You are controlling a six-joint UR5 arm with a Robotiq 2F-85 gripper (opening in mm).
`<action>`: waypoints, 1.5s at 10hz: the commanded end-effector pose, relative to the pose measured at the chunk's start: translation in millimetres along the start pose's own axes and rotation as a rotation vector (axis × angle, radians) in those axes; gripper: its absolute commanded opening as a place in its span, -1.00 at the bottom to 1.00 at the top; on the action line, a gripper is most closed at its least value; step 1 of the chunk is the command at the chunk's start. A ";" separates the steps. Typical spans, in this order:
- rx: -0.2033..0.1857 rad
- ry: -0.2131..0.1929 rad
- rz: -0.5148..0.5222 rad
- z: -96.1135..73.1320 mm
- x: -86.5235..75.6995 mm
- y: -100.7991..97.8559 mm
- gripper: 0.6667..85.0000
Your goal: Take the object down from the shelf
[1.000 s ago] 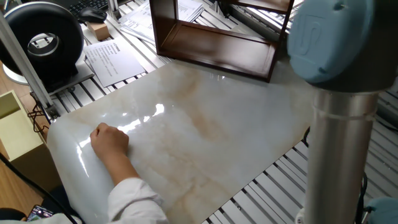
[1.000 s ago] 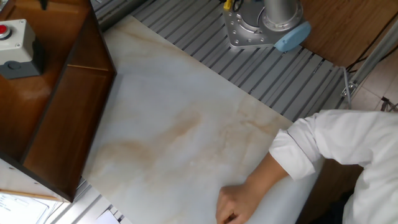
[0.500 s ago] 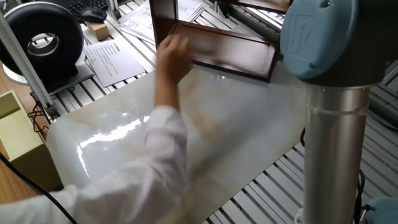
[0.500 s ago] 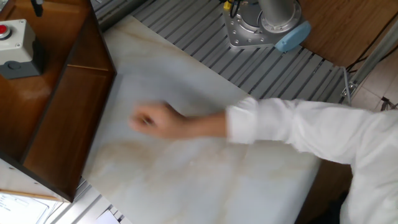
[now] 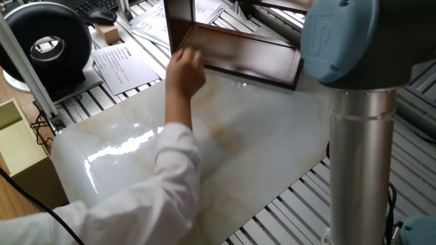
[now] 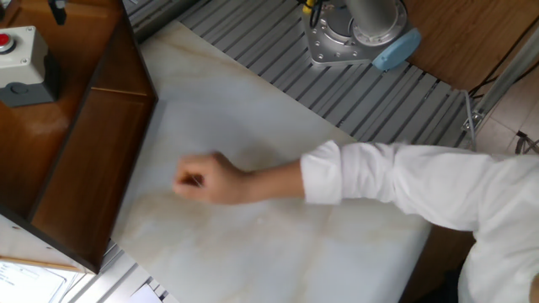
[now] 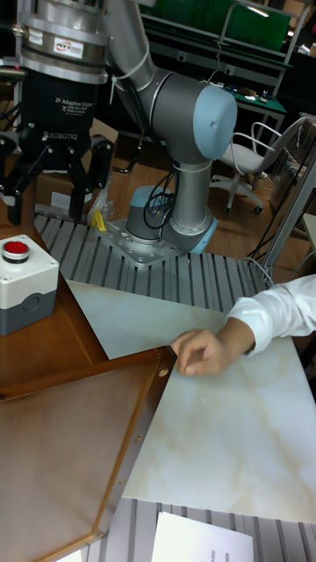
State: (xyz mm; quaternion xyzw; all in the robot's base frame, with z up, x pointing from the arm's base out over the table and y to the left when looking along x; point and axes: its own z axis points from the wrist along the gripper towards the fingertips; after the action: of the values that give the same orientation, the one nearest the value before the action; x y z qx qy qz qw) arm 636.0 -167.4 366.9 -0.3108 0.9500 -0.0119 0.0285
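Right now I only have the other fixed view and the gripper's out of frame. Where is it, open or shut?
Observer: The tall fixed view shows the gripper hanging above the shelf top, beyond the button box. It is open, with nothing between the fingers.
Operator: Grey object on the shelf?
Observer: Not visible in any view. One fixed view looks into the lower compartment, and the board that shows is bare.
Operator: That hand?
Observer: There the hand is closed at the shelf's front edge, covering part of the opening.
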 end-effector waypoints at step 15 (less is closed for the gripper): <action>-0.113 -0.052 0.423 -1.8 -18.5 26.9 -0.98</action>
State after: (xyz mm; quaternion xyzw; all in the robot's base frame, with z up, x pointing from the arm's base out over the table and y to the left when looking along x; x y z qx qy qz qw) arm 638.1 -144.0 367.2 -0.1655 0.9847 0.0358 0.0416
